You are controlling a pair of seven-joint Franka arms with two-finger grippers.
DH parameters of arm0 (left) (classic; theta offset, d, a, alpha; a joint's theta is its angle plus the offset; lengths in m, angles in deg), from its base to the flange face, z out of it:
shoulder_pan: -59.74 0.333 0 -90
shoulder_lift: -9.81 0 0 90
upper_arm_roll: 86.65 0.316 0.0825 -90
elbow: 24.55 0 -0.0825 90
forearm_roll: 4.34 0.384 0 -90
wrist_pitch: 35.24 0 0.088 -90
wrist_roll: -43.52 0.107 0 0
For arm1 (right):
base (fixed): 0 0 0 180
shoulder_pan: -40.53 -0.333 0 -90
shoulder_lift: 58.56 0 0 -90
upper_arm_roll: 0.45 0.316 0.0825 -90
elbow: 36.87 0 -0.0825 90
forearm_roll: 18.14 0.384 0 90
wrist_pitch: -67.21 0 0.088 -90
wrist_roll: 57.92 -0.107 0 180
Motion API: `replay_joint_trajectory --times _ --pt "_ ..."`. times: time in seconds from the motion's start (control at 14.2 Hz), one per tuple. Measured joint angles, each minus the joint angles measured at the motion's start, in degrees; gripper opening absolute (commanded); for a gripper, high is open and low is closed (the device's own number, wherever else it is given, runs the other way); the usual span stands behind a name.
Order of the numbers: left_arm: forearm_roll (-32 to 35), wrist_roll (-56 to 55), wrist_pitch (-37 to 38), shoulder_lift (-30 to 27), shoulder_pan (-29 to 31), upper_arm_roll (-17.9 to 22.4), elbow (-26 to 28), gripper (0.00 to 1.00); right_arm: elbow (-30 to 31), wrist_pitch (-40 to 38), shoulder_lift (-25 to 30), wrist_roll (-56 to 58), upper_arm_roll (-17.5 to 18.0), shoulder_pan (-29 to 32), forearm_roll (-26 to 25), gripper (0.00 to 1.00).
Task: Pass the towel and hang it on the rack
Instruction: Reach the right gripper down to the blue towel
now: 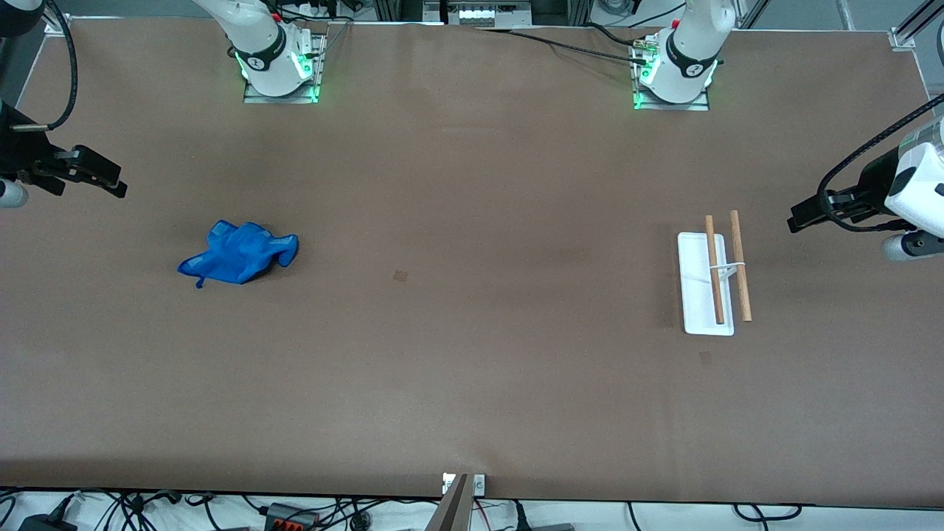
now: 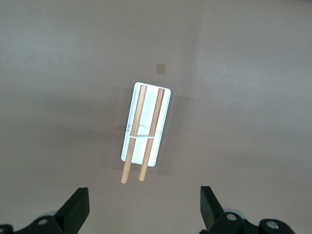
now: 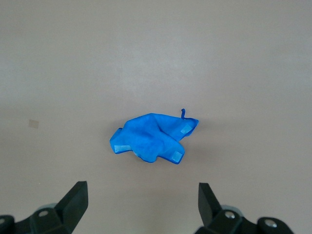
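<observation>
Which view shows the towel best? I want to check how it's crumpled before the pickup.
The right wrist view: the towel sits mid-frame from above, folds and lighter edging clear, between the open right gripper's fingers. The front view shows it smaller, toward the right arm's end of the table. The left wrist view doesn't show it.

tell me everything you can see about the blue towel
The small bright blue soft cloth towel lies crumpled in a loose heap on the brown table, toward the right arm's end. Lighter blue patches show at three folded corners, and a thin blue loop sticks out at one edge. Nothing but the table touches it; the open right gripper hangs above it.
</observation>
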Motion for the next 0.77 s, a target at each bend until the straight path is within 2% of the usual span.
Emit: replay_joint_trajectory --times 0.56,0.77 --pt "-0.89 0.0 0.03 0.12 0.48 -0.11 0.02 1.0 0.06 -0.03 -0.11 0.02 0.1 0.0 -0.02 1.0" --pt "-0.9 0.0 0.06 0.13 0.47 -0.11 0.02 1.0 0.56 0.12 -2.57 0.02 0.29 -0.03 -0.02 1.0"
